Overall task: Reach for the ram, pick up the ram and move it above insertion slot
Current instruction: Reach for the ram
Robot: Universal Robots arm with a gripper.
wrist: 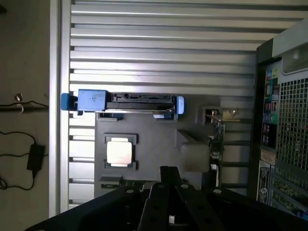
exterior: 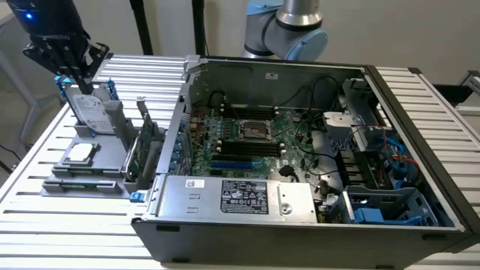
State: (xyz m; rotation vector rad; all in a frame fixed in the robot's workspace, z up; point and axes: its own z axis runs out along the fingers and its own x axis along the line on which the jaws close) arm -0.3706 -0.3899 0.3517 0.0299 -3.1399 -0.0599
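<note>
Hand (exterior: 84,84), clenched on nothing, hangs over the gray holder, on the 6 o'clock side of the hard drive. Ram (exterior: 81,184) lies flat at the 6 o'clock end, just beyond the CPU (exterior: 81,153), partly hidden by the hand. Open computer case (exterior: 300,236) sits at 3 o'clock.

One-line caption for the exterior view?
Tool poised in front of the upright hard drive in the grey parts tray beside the open computer case.

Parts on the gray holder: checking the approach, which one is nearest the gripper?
The ram at the 6 o'clock end; the gripper hangs close to it, while the upright hard drive with blue brackets sits farther away.
</note>
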